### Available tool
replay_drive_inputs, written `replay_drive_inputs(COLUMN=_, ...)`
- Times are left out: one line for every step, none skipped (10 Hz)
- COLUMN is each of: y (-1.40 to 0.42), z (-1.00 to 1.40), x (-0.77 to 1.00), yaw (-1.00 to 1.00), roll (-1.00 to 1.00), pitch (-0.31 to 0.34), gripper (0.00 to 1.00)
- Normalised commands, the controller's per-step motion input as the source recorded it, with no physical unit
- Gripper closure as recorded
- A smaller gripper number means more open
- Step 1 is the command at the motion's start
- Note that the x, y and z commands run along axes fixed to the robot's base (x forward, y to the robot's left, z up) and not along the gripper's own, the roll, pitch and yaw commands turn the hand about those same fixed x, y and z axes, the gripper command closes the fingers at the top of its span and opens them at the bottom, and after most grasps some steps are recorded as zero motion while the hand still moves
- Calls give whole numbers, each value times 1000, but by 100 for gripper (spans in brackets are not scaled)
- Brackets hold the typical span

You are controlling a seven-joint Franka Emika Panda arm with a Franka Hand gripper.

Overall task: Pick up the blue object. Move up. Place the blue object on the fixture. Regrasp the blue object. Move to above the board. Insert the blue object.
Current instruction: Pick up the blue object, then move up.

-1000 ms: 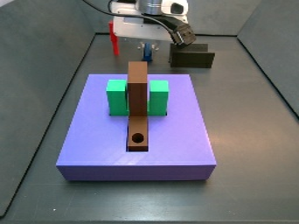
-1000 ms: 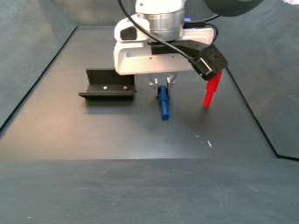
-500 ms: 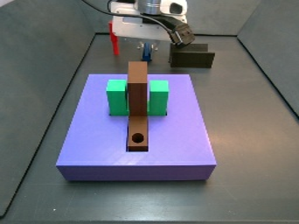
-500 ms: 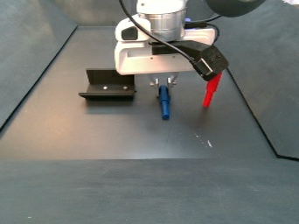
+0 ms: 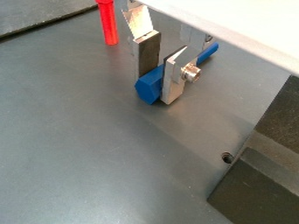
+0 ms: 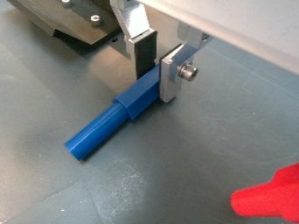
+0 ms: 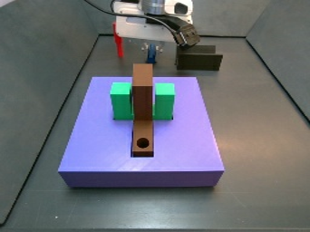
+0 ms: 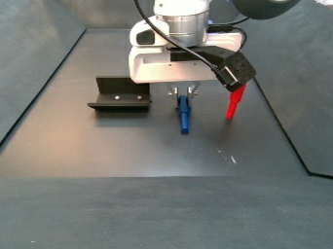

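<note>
While the blue object (image 6: 117,119) lies flat on the floor, I read the stages as follows.
Gripper (image 6: 156,63): down at the floor, its fingers (image 5: 174,77) straddling one end of the peg, clenched on it.
Blue object: between the fixture (image 8: 119,95) and the red peg (image 8: 236,101).
Done: approach and grasp.
Left: lift, fixture placement, regrasp, travel to the board (image 7: 141,137), insertion.

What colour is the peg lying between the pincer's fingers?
Bright blue: the blue object lies on the floor at the pincer, clearest in a wrist view.
</note>
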Motion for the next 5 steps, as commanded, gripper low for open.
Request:
replay_drive_inputs(y=0, z=0, x=0, yaw=0, roll=0, pitch=0, gripper=100)
replay_drive_inputs(y=0, z=833, x=0, yaw=0, roll=0, pitch=0, gripper=100)
replay_drive_inputs(y=61, z=828, x=-49, yaw=26, roll=5, pitch=30, gripper=100)
replay_drive_inputs(y=46, z=529, x=-94, yaw=12, roll=23, pitch=48, gripper=100)
replay_drive_inputs(y=30, z=326, x=-62, yaw=5, roll=39, pitch=27, gripper=100)
